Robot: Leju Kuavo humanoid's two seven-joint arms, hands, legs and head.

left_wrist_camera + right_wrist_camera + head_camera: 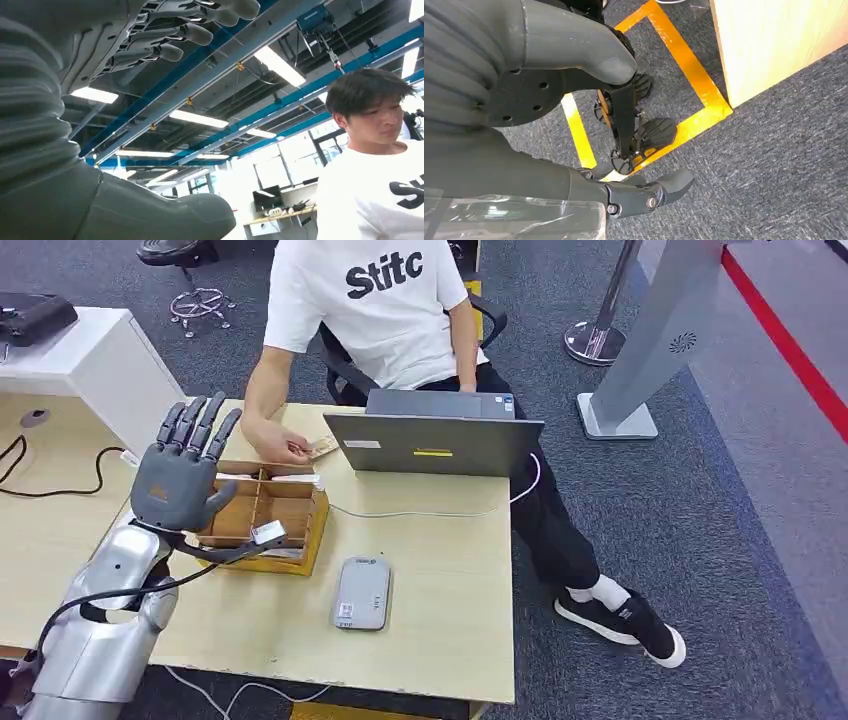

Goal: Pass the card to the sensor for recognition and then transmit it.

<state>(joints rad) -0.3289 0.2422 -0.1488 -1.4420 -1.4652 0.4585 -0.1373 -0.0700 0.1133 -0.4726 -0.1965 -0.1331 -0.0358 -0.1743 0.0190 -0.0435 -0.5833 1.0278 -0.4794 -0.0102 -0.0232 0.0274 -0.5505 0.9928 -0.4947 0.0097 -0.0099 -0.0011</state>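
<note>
A person's hand (290,448) holds a tan card (323,446) just left of the laptop, at the table's far side. The grey card sensor (361,592) lies flat on the table near its front edge. My left hand (184,468) is raised to the left of the wooden box (300,530), fingers straight and spread, holding nothing. In the left wrist view its fingers (190,32) point up at the ceiling, and the person is at the side. My right hand (574,75) hangs down beside the table's side, above the carpet, its fingers apart and nothing in it.
An open grey laptop (435,443) stands at the table's far edge with a white cable (420,514) running across the top. The person in a white shirt (385,300) sits behind it. A white cabinet (90,360) is at the far left. Yellow floor tape (684,60) marks the carpet.
</note>
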